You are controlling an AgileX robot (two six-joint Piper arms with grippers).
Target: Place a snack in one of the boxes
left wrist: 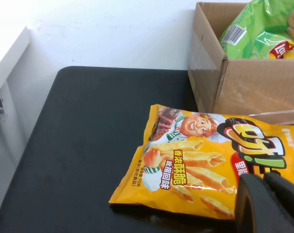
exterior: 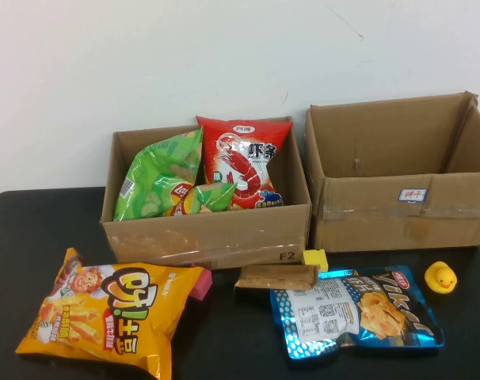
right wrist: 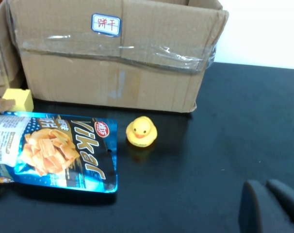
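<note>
An orange snack bag [exterior: 113, 313] lies flat at the front left of the black table; in the left wrist view it [left wrist: 210, 160] is just beyond my left gripper [left wrist: 263, 178], which is shut and empty above the bag's near edge. A blue Vikar snack bag [exterior: 355, 310] lies at the front right. My right gripper [right wrist: 264, 184] is shut and empty over bare table, apart from the blue bag [right wrist: 55, 150]. The left box [exterior: 208, 233] holds a green bag [exterior: 157, 178] and a red shrimp bag [exterior: 241, 162]. The right box [exterior: 398, 218] is empty. Neither arm shows in the high view.
A yellow rubber duck [exterior: 441, 277] sits in front of the right box. A yellow block [exterior: 315, 259] and a brown packet [exterior: 276, 277] lie by the left box's front. A pink block [exterior: 200, 283] peeks from behind the orange bag. A white wall stands behind the boxes.
</note>
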